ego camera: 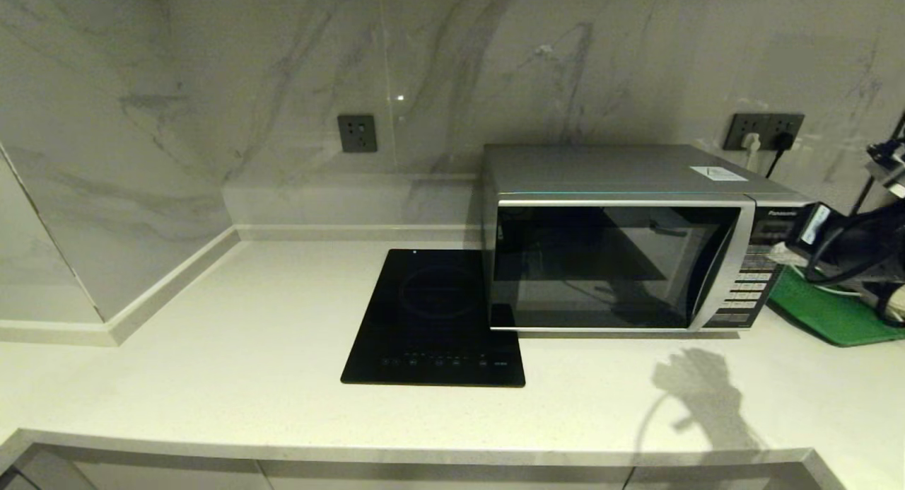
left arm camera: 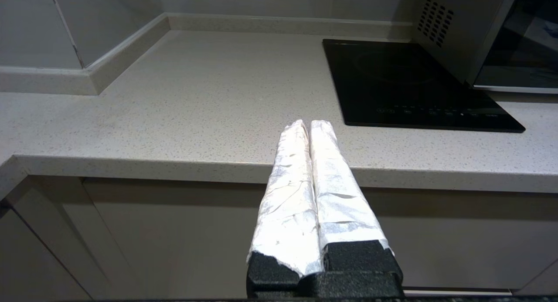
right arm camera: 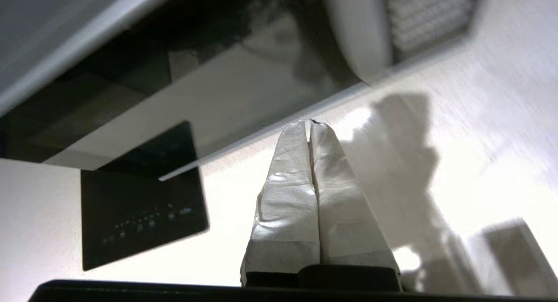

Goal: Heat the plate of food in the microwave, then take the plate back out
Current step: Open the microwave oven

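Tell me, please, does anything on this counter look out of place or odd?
One thing: the microwave sits partly on the black hob, its left front corner covering the hob's glass. Its door is closed and no plate is visible through the dark glass. Nothing is spilled. Both hands are shut: left hand, right hand.

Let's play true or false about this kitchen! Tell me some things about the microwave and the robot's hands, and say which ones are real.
1. The microwave door is shut. True.
2. The plate of food sits on the counter in front of the microwave. False: no plate shows on the counter in any view.
3. The left gripper has its fingers pressed together and holds nothing. True.
4. The right gripper is wide open. False: its fingers are closed together, near the microwave's lower front edge.
5. The black hob lies to the right of the microwave. False: it lies at the microwave's left, partly under its corner.
6. A green tray lies to the right of the microwave. True.
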